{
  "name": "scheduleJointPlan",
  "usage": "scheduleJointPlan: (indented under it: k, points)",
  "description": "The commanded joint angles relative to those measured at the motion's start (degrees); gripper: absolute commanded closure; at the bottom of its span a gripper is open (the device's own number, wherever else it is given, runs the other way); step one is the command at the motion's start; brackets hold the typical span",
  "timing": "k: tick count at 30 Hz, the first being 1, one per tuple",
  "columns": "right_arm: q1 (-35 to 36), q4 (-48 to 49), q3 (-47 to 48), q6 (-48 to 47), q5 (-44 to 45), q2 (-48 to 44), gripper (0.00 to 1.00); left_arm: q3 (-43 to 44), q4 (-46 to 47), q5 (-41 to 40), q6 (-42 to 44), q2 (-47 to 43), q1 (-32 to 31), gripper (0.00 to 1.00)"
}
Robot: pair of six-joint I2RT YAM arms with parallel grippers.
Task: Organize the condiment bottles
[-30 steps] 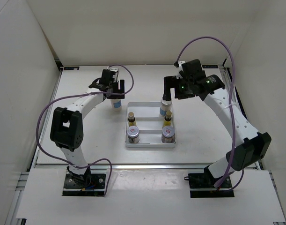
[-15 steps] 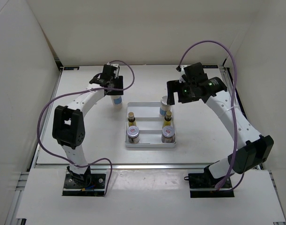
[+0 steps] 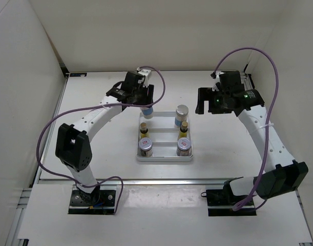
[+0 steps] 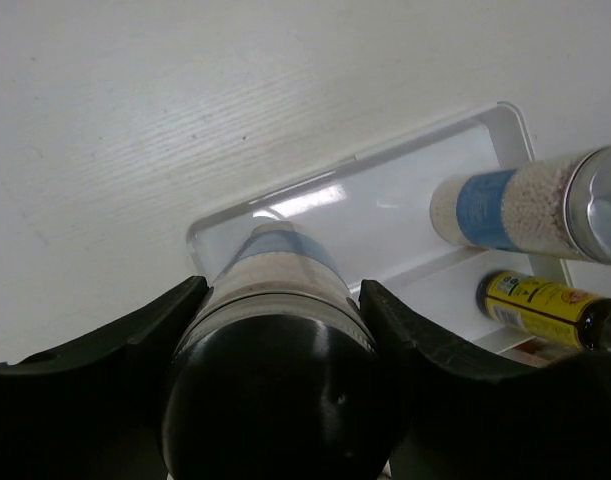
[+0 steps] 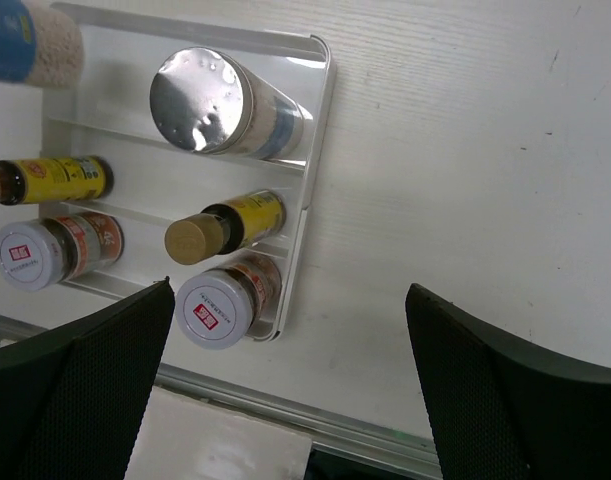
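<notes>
Standing in the near row of a white tray (image 3: 164, 159) are two silver-lidded jars, a left jar (image 3: 145, 146) and a right jar (image 3: 184, 145). Behind them, the middle row holds a left yellow bottle (image 3: 144, 128) and a right yellow bottle (image 3: 184, 128). In the far row, a white bottle (image 3: 182, 115) stands on the right. The left gripper (image 3: 144, 102) is clamped around a second white bottle (image 3: 147, 111), over the far left compartment. Right of the tray, the right gripper (image 3: 201, 101) hangs wide open, gripping nothing.
</notes>
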Motion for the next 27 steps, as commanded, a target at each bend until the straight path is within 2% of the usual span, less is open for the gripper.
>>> scheduleJointPlan:
  k: [1, 6, 11, 15, 18, 22, 25, 27]
  points:
    - [-0.9, 0.3, -0.3, -0.4, -1.9, -2.7, 0.0, -1.3, 2.7, 1.5, 0.4, -1.4, -0.9, 0.51]
    - [-1.4, 0.3, -0.3, 0.1, -2.5, -3.3, 0.0, -2.1, 3.5, 0.9, -0.1, 1.6, -1.4, 0.47]
    - [-1.4, -0.2, -0.3, 0.1, -2.5, -4.4, 0.0, -2.1, 4.0, -1.0, -0.1, 4.5, -1.9, 0.37]
    - [-1.4, -0.2, -0.3, 0.6, -2.5, -4.4, 0.0, -2.1, 4.0, -2.0, -0.6, 5.5, -2.4, 0.24]
    - [-1.4, -0.8, 0.3, 0.6, -1.8, -4.4, 0.0, -1.6, 4.0, -3.9, -0.6, 4.9, -2.4, 0.0]
    - [-1.4, -0.8, 0.3, 1.1, 1.2, -3.8, 0.0, 2.2, 1.5, -5.7, -0.6, 2.3, -2.4, 0.0]
    - [-1.4, -2.2, 0.8, 3.2, 4.9, -3.2, 0.0, 10.3, -5.1, -8.8, 1.7, -0.4, -2.4, 0.0]
    - [-1.4, -4.2, 1.7, 6.6, 11.4, -3.2, 0.0, 13.9, -7.3, -11.8, 4.5, -4.2, -2.4, 0.0]
